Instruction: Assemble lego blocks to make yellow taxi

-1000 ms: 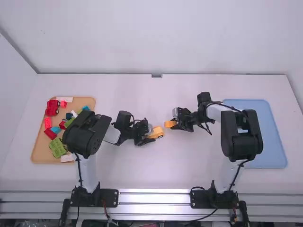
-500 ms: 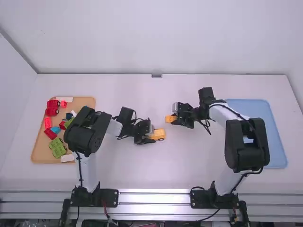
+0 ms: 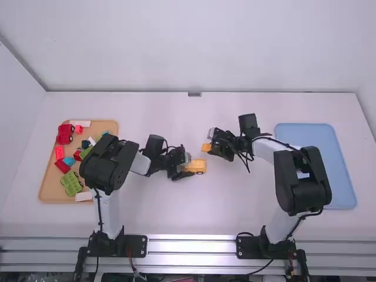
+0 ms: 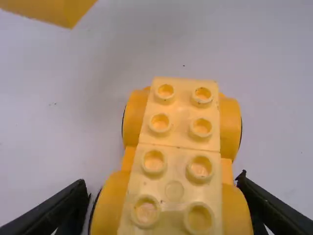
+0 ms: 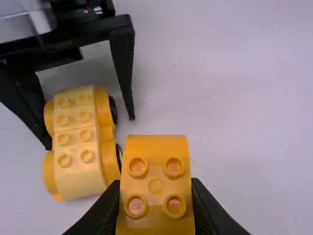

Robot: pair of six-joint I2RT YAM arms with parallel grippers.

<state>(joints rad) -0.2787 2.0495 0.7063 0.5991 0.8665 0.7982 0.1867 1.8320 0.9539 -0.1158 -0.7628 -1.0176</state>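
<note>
left arm (image 3: 108, 165) bent | left tool (image 3: 188, 165) spread | right arm (image 3: 302, 179) bent | right tool (image 3: 210, 147) clamped

Yellow block (image 3: 205, 147) farther left

Your yellow block (image 5: 155, 186) cut off by the right wrist view's bottom edge, one end of your yellow car (image 4: 181, 147) cropped in the left's, your tan tray (image 3: 48, 189) partly hidden behind the left arm (image 3: 108, 164)

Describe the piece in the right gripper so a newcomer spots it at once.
Near the middle of the white table is the right gripper. Pinched in it is the block: yellow, four studs on top, no wheels in sight. The yellow car nearby has eight studs and wheels.
</note>
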